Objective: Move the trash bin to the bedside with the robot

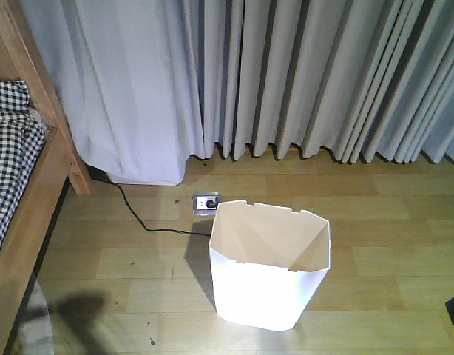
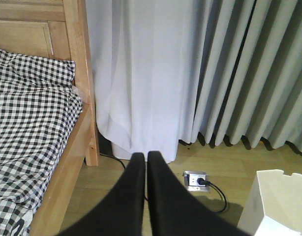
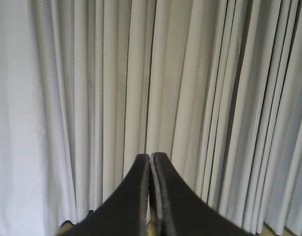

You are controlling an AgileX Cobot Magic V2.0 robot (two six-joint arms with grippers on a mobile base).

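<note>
1. Trash bin (image 1: pixel 270 268): white, empty, upright on the wood floor (image 1: pixel 390 222), mouth up, rim notched; long axis vertical. Seen in the left wrist view low and to the right of the left gripper (image 2: pixel 145 158), with only one rim corner showing. Absent from the right wrist view.
2. Left gripper: black fingers pressed together, holding nothing, pointed between bed and bin. Judged the nearer of the two to the bin.
3. Right gripper (image 3: pixel 151 158): fingers likewise closed with nothing between them, facing only the curtain (image 3: pixel 190 73).
4. Bed (image 2: pixel 67 162): wooden frame, black-and-white checked bedding, to the left of the left gripper; well apart from the bin, bare floor between. Coming move judged to carry the bin leftward toward it.
5. Floor socket (image 2: pixel 195 180): ahead of the left gripper, just right of it, black cable (image 1: pixel 138 218) plugged in, trailing toward the bed.
6. Brands, labels, writing: none legible.
</note>
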